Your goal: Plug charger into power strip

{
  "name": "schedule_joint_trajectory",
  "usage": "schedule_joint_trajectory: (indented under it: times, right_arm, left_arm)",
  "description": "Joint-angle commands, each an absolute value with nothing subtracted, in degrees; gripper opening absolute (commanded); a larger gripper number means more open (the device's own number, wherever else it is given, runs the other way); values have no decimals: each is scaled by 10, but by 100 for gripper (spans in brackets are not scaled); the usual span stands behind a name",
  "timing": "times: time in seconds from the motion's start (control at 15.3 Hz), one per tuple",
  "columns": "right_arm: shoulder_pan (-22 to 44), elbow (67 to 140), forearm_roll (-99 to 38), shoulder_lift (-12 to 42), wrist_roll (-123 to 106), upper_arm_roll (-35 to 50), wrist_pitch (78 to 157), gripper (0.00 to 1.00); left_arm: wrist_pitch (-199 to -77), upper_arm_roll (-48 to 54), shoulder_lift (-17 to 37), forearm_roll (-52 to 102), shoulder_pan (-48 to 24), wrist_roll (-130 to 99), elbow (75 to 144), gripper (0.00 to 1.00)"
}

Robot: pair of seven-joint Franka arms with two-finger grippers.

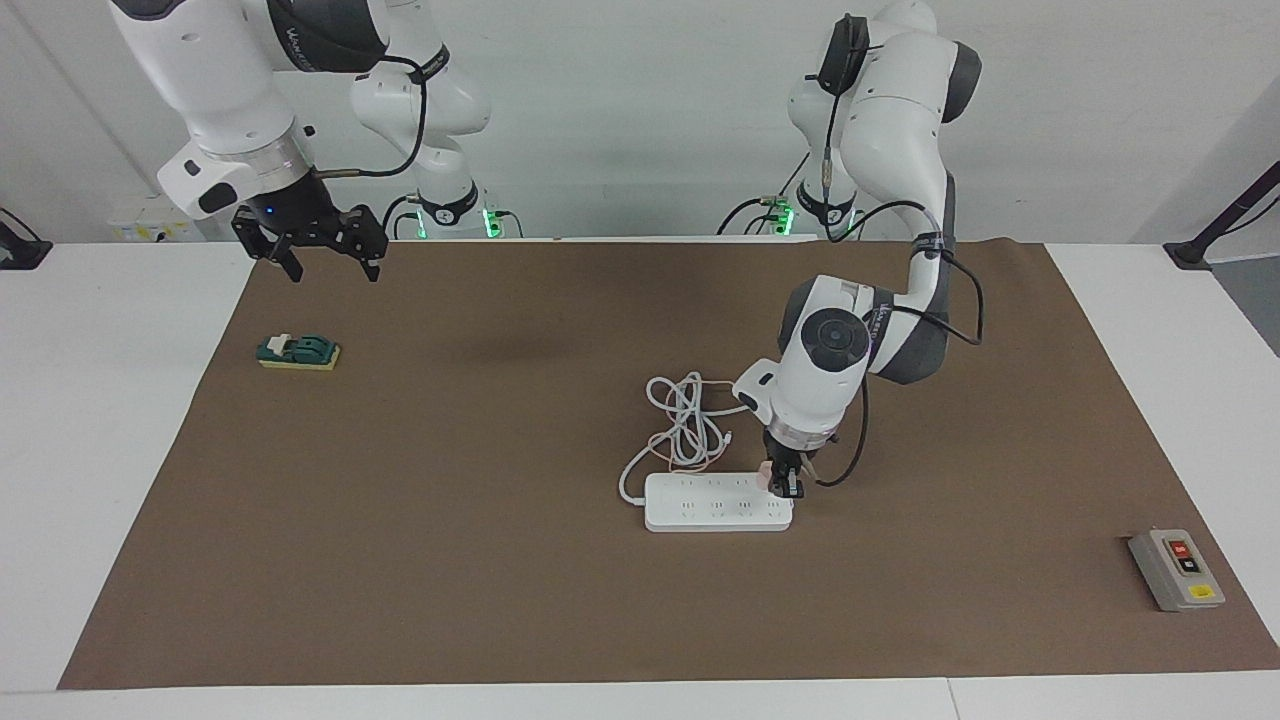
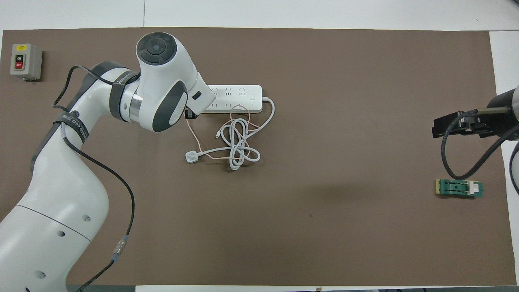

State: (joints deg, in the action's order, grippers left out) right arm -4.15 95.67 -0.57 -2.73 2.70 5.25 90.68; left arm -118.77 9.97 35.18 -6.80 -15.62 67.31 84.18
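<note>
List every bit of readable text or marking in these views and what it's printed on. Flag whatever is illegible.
"ON": red button of the grey switch box, overhead view.
"OFF": black button just below it on the same box.
Yellow label on the box: too small to read.
Lettering on the dark wrist band of the left arm: blurred, unreadable.
Power strip: only socket holes, no readable text.
Green board: no readable text.
</note>
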Motion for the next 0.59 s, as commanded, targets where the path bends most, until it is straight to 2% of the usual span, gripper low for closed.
schedule_joint_trajectory:
  times: [0.0,0.26,0.52]
  right_arm:
    - [-50,969,1,-40,23,57,911,100]
    - [-50,969,1,-40,23,57,911,100]
    - [-50,969,1,-40,22,58,911,100]
  left_arm:
    - [-1169,105,306,-65,-135,655,855,100]
    - [-1127,104,232,-29,-113,606,860,100]
    - [-1056,101,188,57,-49,512,860,100]
